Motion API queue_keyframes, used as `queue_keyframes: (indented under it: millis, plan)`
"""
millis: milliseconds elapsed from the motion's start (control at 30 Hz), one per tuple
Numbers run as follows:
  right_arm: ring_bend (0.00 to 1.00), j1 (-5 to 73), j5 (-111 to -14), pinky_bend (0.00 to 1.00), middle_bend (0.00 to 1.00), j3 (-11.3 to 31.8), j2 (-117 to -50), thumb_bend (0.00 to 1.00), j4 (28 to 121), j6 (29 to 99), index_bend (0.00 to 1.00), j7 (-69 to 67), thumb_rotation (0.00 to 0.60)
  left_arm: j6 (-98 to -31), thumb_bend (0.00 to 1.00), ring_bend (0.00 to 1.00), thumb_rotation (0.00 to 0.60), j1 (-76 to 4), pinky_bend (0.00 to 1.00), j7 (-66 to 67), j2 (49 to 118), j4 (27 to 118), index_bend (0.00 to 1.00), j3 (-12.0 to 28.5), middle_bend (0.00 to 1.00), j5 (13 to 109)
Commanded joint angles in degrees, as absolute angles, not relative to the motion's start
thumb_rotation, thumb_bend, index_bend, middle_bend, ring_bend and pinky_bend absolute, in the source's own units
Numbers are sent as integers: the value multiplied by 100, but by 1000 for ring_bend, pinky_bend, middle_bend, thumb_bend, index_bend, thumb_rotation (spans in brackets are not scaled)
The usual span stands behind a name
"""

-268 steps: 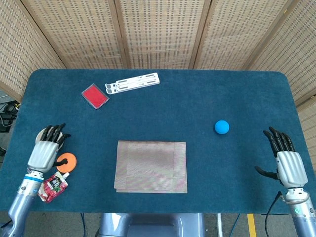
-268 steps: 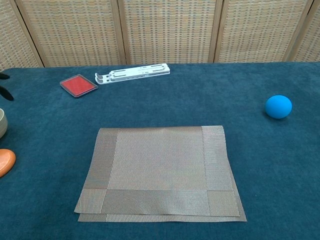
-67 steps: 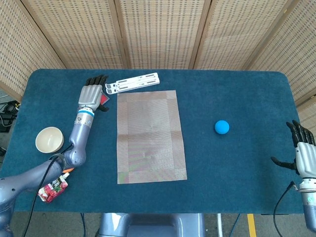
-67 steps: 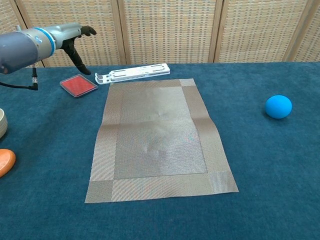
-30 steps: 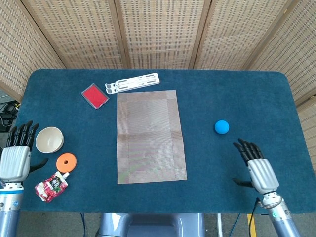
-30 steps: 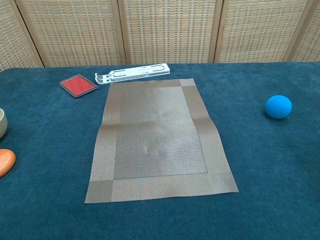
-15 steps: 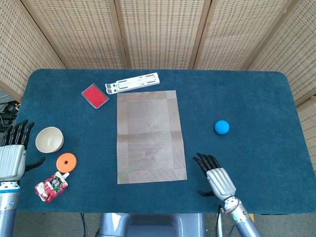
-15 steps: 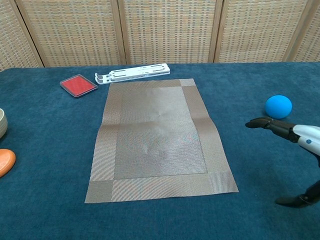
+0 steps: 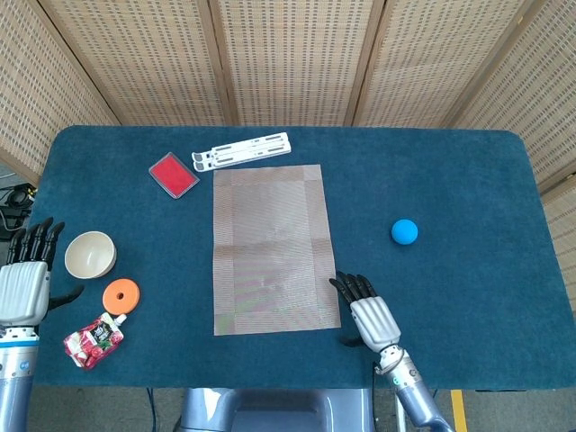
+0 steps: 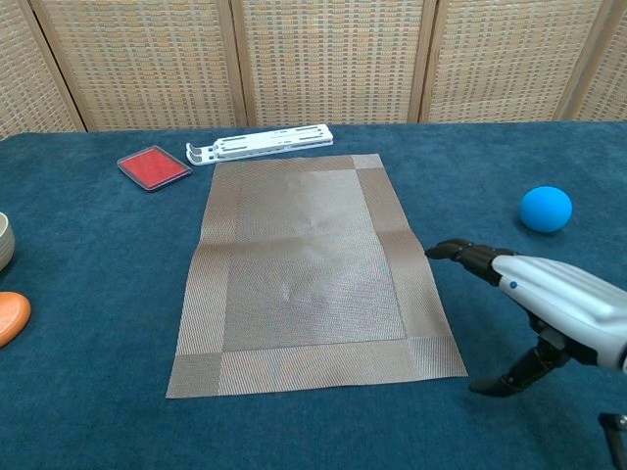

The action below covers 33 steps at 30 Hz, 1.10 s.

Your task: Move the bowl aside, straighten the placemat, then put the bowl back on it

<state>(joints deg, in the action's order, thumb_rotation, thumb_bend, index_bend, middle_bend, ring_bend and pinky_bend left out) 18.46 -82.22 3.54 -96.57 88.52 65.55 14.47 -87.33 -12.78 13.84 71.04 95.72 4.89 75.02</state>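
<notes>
Blue felt covers the table [image 9: 450, 180], where the placemat [image 9: 273, 247] lies unfolded at centre, the bowl [image 9: 90, 254] aside at far left, and the right hand [image 9: 371, 318], empty with fingers spread, reaches its near right corner (apparently still straightening, bowl's return pending), while the left hand [image 9: 24, 286] waits empty.

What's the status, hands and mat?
Both hands open: right hand by placemat near corner, left hand beside bowl. Bowl off mat. Mat surface bare.

No text, label, brand or number can be read on anything in either view; the snack pouch's [image 9: 94, 341] print is too small.
</notes>
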Motion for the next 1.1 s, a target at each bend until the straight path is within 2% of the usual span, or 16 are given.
queue_keyframes:
  millis: [33, 800, 1100]
  plan:
    - [0, 1931, -8099, 0, 0, 398, -9816, 35, 8763, 6475, 79, 1637, 600, -8689, 47, 0, 600, -1270, 0, 1356, 7103, 9555, 45, 540, 0, 7463]
    - [0, 2184, -7603, 0, 0, 476, -10254, 72, 8229, 6288, 86, 2080, 600, -8420, 48, 0, 600, -1222, 0, 1144, 7062, 9468, 43, 762, 0, 7291]
    - [0, 2219, -7862, 0, 0, 391, -10500, 259, 7821, 6446, 116, 1738, 600, -8399, 52, 0, 600, -1203, 0, 1135, 7075, 9464, 44, 797, 0, 7307]
